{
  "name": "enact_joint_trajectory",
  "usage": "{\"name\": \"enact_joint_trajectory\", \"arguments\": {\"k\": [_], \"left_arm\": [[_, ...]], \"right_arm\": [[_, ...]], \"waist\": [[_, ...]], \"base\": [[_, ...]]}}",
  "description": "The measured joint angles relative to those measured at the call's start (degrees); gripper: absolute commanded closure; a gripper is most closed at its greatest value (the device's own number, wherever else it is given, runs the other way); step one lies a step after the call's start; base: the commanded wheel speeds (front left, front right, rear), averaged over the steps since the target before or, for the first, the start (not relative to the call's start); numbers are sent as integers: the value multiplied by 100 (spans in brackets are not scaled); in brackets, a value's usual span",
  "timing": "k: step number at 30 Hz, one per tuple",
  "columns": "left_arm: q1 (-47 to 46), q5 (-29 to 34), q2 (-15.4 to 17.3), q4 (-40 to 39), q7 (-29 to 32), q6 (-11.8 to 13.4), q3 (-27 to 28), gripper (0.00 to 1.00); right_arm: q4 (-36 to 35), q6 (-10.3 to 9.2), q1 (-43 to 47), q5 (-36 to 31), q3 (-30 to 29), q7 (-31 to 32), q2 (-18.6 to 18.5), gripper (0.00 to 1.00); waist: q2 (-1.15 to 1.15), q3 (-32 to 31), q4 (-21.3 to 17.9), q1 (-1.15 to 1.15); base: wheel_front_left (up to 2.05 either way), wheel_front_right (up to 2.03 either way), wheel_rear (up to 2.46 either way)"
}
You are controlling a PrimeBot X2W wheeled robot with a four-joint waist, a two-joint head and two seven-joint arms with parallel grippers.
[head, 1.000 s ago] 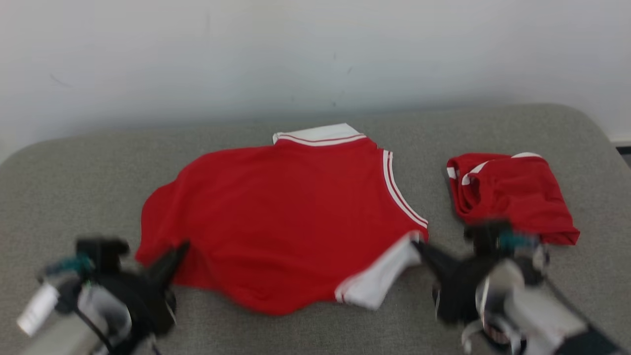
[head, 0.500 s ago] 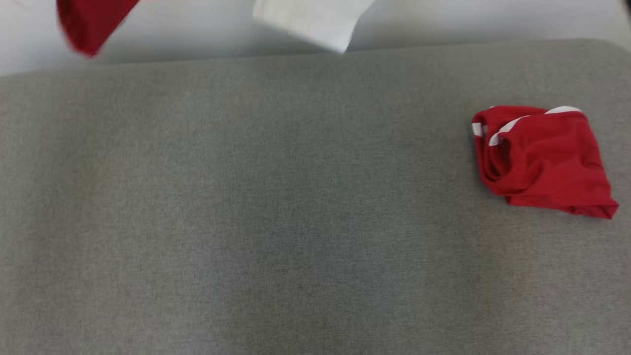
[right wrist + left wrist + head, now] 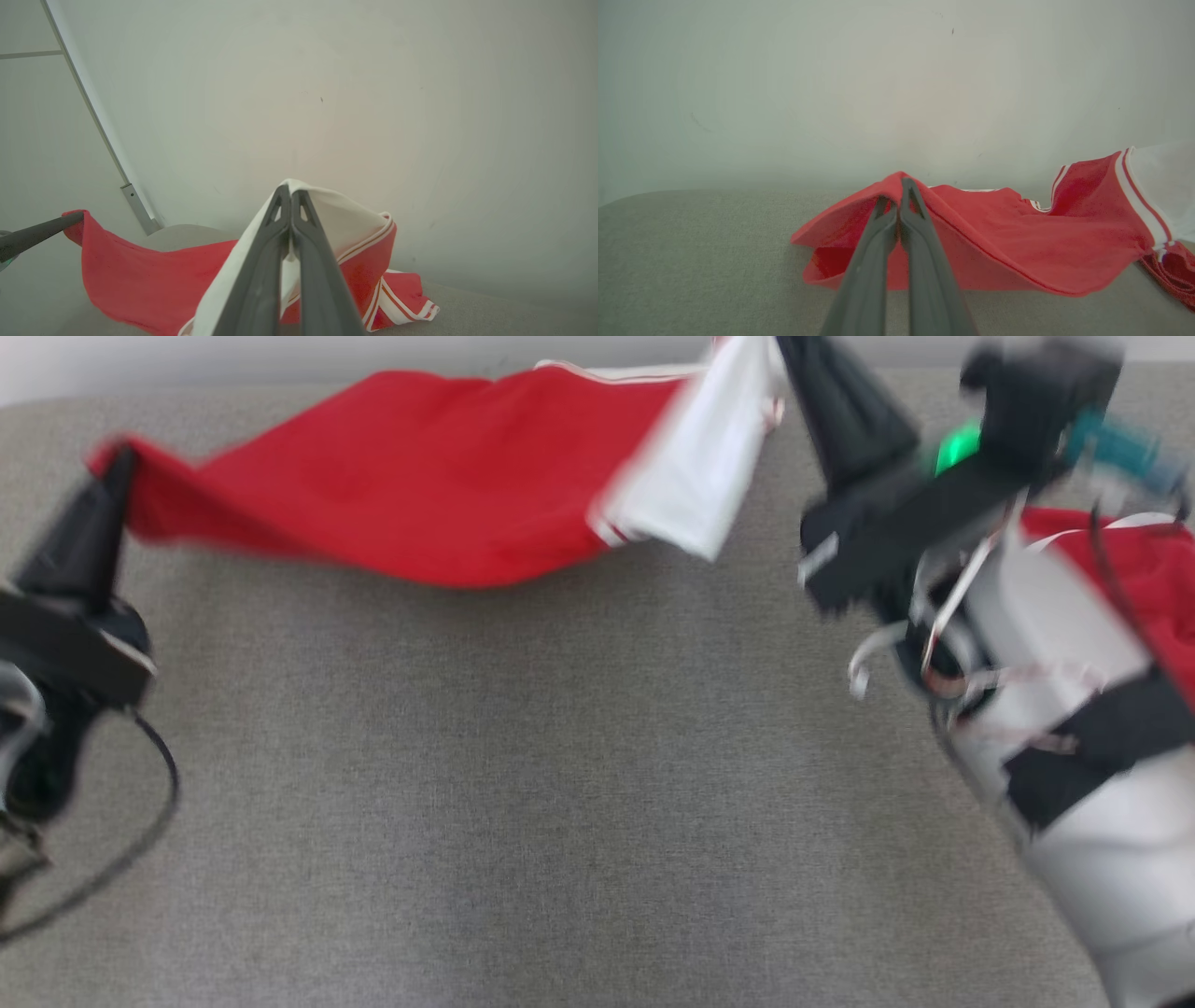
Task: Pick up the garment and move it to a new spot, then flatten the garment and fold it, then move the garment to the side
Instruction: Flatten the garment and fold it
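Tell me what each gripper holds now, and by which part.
Both hold the red garment: the left gripper pinches its red end, and the right gripper pinches its white panel.

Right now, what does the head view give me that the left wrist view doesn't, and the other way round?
Head view: the right gripper shut on the white panel, and the garment sagging across the whole span from it to the left gripper. Left wrist view: close up, the left fingers pressed together with the red corner draped over their tips. Both: the garment, its white panel and the grey surface.
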Motion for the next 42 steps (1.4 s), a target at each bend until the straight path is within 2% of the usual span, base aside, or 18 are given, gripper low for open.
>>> {"name": "enact_joint_trajectory", "arguments": {"k": [7, 11, 14, 21, 23, 26, 37, 42], "left_arm": [[774, -24, -89, 211, -68, 0, -355, 100], [1089, -19, -279, 358, -75, 0, -500, 100], [1494, 175, -330, 521, -91, -1, -713, 100], [2154, 236, -379, 832, -116, 4, -797, 100], [2360, 264, -504, 837, -123, 16, -833, 100], [2665, 264, -621, 858, -123, 121, -886, 100], [3445, 294, -606, 717, -123, 417, -788, 100], [3540, 560, -620, 705, -123, 533, -966, 100]], "right_arm": [[191, 1, 1255, 65, 107, -286, -175, 100], [305, 0, 1805, 65, 191, -335, -218, 100], [344, 0, 2395, 93, 271, -364, -215, 100], [343, -2, 3392, 353, 283, -379, -269, 100], [330, -16, 3682, 448, 213, -388, -321, 100], [265, -105, 4121, 600, 87, -435, -444, 100], [-346, -213, 5287, 1049, -214, -416, -777, 100], [-327, -334, 5536, 950, -37, -120, -950, 100]], "waist": [[-1, -310, -89, -1], [-2, -497, -106, -1], [-1, -661, -109, -1], [-2, -1064, -121, -2], [-2, -1212, -123, -2], [-2, -1444, -121, -2], [-2, -2131, -100, -2], [-2, -2203, -119, -1]], "base": [[0, 0, 0], [0, 0, 0], [0, 0, 0], [0, 0, 0], [0, 0, 0], [0, 0, 0], [0, 0, 0], [0, 0, 0]]}}
